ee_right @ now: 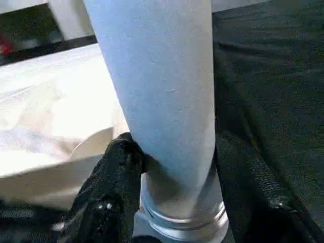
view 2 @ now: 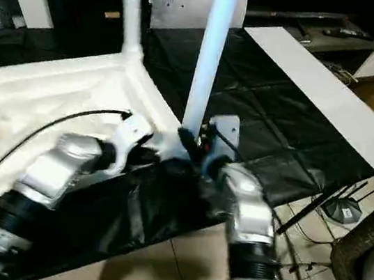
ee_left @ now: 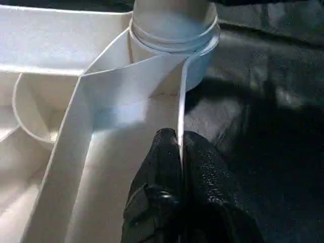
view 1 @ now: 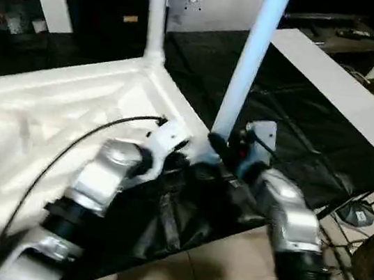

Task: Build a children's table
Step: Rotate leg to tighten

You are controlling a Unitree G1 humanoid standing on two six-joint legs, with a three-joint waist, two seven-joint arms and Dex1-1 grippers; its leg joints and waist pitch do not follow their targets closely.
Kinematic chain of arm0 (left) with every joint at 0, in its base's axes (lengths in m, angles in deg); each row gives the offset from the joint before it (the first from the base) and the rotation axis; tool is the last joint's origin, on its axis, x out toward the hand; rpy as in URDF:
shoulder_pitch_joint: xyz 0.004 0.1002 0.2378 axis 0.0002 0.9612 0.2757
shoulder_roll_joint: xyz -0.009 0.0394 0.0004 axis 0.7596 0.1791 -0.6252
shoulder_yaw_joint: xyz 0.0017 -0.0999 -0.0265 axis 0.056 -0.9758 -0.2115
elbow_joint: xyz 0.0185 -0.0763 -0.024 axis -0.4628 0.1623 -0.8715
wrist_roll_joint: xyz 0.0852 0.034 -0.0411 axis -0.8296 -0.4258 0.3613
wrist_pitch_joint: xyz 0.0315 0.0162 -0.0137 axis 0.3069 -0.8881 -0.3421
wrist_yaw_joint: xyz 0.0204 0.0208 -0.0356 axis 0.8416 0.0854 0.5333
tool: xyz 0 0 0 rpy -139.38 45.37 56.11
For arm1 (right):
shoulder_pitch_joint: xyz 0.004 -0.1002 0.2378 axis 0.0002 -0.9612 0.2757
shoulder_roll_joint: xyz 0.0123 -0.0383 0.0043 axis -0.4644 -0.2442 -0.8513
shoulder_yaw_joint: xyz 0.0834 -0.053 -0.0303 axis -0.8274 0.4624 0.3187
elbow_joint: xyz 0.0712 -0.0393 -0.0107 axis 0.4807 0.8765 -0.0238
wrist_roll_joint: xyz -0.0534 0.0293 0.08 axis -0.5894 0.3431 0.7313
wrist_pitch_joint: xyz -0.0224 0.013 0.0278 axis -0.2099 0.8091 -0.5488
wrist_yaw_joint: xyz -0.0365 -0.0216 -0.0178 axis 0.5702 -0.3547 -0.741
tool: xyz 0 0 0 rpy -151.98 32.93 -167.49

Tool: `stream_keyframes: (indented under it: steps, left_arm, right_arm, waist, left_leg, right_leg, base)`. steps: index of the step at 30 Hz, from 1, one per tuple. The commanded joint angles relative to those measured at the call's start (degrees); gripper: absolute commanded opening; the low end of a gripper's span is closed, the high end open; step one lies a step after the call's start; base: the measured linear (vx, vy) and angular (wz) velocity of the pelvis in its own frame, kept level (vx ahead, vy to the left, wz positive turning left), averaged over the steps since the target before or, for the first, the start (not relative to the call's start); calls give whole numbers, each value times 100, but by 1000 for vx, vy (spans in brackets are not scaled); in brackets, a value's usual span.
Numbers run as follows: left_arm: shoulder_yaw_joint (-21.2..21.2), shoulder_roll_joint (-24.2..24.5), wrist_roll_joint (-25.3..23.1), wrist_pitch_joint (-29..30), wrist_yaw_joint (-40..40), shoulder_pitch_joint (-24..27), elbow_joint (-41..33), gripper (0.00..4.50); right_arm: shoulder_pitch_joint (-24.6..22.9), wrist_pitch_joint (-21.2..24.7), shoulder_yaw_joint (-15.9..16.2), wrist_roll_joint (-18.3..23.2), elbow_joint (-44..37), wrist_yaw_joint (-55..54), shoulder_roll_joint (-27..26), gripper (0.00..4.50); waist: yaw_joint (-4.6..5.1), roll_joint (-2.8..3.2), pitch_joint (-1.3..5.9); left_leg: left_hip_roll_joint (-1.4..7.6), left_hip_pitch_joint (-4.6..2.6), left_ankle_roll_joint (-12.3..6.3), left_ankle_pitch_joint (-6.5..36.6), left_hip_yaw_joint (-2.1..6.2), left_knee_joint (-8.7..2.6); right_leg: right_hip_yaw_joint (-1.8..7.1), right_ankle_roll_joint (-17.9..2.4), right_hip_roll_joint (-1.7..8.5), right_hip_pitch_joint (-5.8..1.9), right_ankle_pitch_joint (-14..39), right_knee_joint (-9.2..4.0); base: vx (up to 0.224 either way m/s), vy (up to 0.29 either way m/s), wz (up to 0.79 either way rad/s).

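L pincer clamped on table rim; R pincer grips leg.

White table top with ribbed underside at left, pale bluish-white legs at upper centre, black quilted mat at right, silver forearms, beige floor tiles

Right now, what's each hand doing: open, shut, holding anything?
Left hand: shut, pinching the table top's side wall.
Right hand: closed around the near leg, just above its socket.
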State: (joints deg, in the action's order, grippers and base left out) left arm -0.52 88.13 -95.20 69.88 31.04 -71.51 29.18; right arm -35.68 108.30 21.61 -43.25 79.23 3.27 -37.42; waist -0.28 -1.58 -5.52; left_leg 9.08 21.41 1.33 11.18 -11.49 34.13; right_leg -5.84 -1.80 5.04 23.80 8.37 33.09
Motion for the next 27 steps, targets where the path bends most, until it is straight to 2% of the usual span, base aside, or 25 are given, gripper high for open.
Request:
stream_keyframes:
  steps: [1,2,3,4,6,7,12,15,18,21,22,23,24,26,27]
  left_arm:
    - [157,-334,168,-91,-137,-160,-305,0]
    - [172,-340,159,-79,-118,-159,-318,0]
    - [210,-314,144,-92,-77,-147,-337,0]
    - [267,-224,118,-149,9,-121,-351,0]
    - [286,-184,102,-180,41,-106,-361,0]
    - [310,-116,88,-217,98,-79,-375,0]
    - [394,171,80,-380,299,24,-388,0]
    - [510,548,111,-850,827,87,-312,0]
    - [647,902,160,-1172,1382,139,-261,0]
    - [696,991,176,-1301,1506,146,-244,0]
    - [755,1150,222,-1490,1773,151,-219,0]
    - [865,1456,322,-1688,2307,146,-184,0]
    - [930,1598,402,-1886,2640,154,-183,0]
    - [974,1684,461,-2039,2855,158,-176,0]
    - [1021,1760,493,-2137,3022,157,-170,0]
  right_arm:
    - [-17,15,437,209,115,341,-409,190]
    - [-29,-37,381,254,113,373,-410,246]
    - [-50,-93,342,266,80,428,-376,246]
    - [-100,-121,322,267,-2,541,-274,260]
    - [-122,-113,313,244,-39,548,-233,270]
    - [-164,-134,303,225,-98,591,-155,295]
    - [-365,-409,303,282,-311,975,285,328]
    - [-539,-522,373,397,-508,1887,903,354]
    - [-648,-569,555,466,-677,2857,1513,383]
    - [-656,-551,561,490,-699,3005,1614,406]
    - [-594,-521,524,556,-666,3238,1793,418]
    - [-424,-443,511,692,-543,3740,2158,427]
    - [-339,-479,563,709,-455,4001,2331,427]
    - [-289,-519,614,718,-395,4178,2442,427]
    - [-252,-540,669,721,-355,4341,2529,427]
  waist:
    - [-44,26,406]
    - [-44,21,406]
    - [-45,21,408]
    - [-53,61,405]
    - [-43,34,396]
    - [-55,44,398]
    - [-65,33,409]
    - [-93,29,401]
    - [-120,32,395]
    - [-156,35,364]
    - [-171,29,387]
    - [-191,37,398]
    - [-190,17,400]
    - [-206,37,396]
    - [-239,29,403]
  left_leg:
    - [437,-69,-356,802,227,-416]
    - [431,-61,-382,806,226,-414]
    - [430,-56,-407,799,226,-413]
    - [430,-60,-425,805,230,-413]
    - [433,-53,-439,843,228,-417]
    - [437,-59,-433,841,233,-419]
    - [444,-51,-493,742,223,-409]
    - [434,-43,-569,806,227,-401]
    - [443,-59,-611,917,222,-400]
    - [462,-82,-446,1120,227,-428]
    - [464,-101,-391,1162,232,-424]
    - [460,-110,-385,1164,247,-425]
    - [472,-113,-390,1149,237,-428]
    - [469,-135,-378,1101,212,-422]
    - [470,-143,-376,1060,203,-412]
  right_leg:
    - [373,-1208,457,-311,1498,-368]
    - [374,-1202,456,-318,1462,-366]
    - [378,-1203,461,-324,1431,-361]
    - [377,-1210,461,-323,1405,-360]
    - [377,-1207,458,-325,1429,-367]
    - [376,-1201,462,-326,1448,-367]
    - [381,-1249,457,-332,1233,-333]
    - [374,-1207,460,-355,1343,-357]
    - [372,-1187,457,-338,1521,-372]
    - [377,-1120,465,-302,1958,-417]
    - [377,-1091,472,-309,2022,-421]
    - [369,-1076,465,-311,2018,-408]
    - [376,-1103,463,-316,1948,-397]
    - [391,-1209,454,-286,1757,-370]
    - [397,-1254,466,-286,1672,-360]
  base:
    - [0,0,0]
    - [0,0,0]
    - [0,0,0]
    - [0,0,0]
    - [0,0,0]
    - [0,0,0]
    - [0,0,0]
    - [0,0,0]
    - [0,0,0]
    - [0,0,0]
    - [0,0,0]
    - [0,0,0]
    - [0,0,0]
    - [0,0,0]
    - [0,0,0]
